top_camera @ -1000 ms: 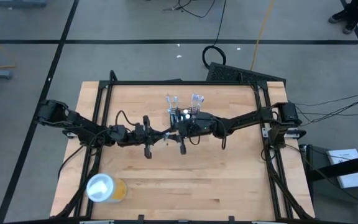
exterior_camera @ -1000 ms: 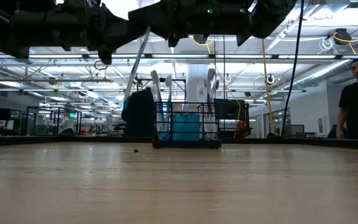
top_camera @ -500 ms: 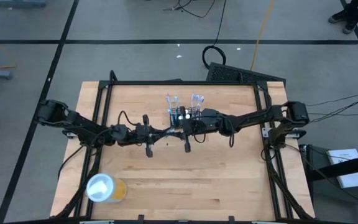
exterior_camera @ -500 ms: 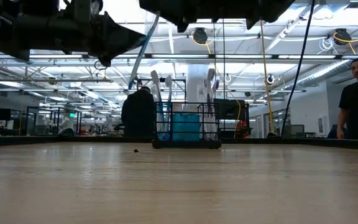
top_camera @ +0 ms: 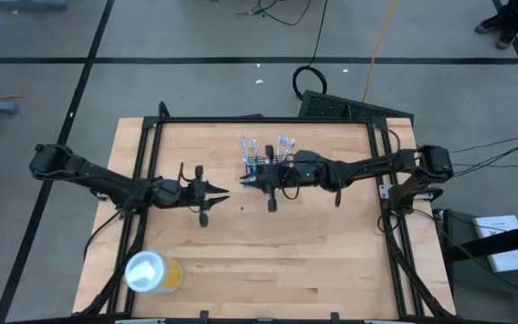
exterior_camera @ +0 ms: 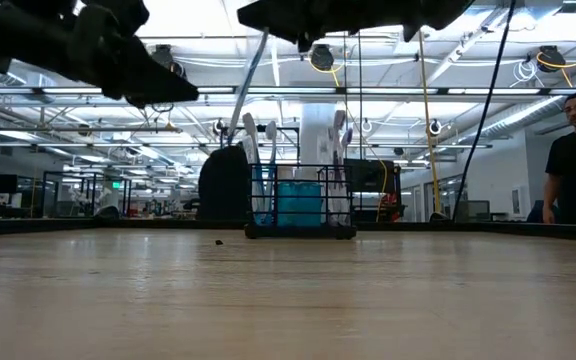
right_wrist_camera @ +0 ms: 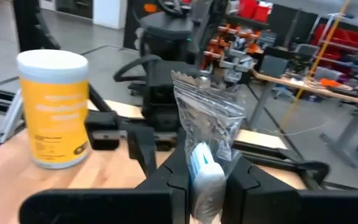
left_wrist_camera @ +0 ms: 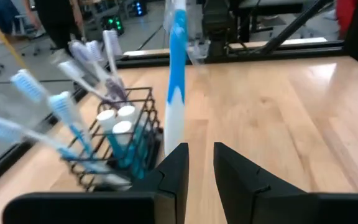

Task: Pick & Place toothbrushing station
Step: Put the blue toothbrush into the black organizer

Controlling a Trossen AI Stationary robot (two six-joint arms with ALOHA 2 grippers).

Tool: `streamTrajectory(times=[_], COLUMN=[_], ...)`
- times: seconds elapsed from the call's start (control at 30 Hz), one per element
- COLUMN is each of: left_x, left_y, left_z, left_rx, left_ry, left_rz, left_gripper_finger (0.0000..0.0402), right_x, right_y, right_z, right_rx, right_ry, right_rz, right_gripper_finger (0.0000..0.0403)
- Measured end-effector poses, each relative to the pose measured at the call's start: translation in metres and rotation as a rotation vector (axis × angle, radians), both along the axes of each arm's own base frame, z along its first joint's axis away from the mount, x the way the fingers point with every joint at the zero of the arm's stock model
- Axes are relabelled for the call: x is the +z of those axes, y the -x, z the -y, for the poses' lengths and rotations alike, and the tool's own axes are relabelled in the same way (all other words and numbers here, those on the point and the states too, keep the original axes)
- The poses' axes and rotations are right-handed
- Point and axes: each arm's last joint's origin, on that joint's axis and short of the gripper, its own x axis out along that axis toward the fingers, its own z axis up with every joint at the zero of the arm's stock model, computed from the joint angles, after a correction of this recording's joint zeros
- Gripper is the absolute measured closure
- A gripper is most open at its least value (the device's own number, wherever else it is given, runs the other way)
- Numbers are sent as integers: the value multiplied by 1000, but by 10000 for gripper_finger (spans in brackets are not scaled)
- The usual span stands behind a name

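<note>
L tool (left_wrist_camera: 197,163) is empty, R tool (right_wrist_camera: 205,180) pinching a clear bag (right_wrist_camera: 209,124). Station (top_camera: 266,162) is sitting mid-desk (top_camera: 331,261), far side. Prob. best lowering the bag straight into a free compartment w/o tipping it.

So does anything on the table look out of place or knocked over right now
Nothing stands out. The toothbrushing station stands upright near the far edge of the table, brushes leaning in it. The yellow cup stands upright at the near left corner. The left tool holds nothing; the right tool holds a clear packet.
</note>
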Motion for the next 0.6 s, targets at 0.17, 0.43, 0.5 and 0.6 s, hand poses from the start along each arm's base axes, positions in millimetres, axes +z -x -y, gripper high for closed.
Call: streamTrajectory(times=[0.17, 0.43, 0.5, 0.6], left_x=[8, 6, 5, 2], left_y=[15, 19, 19, 21], left_z=[2, 7, 7, 7], left_rx=[19, 13, 12, 21], left_ry=[8, -13, -13, -19], left_rz=[-21, -48, -48, -60], left_gripper_finger=[320, 320, 320, 320], right_x=[21, 52, 57, 57], right_y=[16, 27, 27, 28], right_z=[11, 36, 45, 57], right_rx=[-60, -150, -173, -206], right_ry=[32, 64, 67, 67], right_rz=[10, -42, -47, -61], right_gripper_finger=[373, 373, 373, 373])
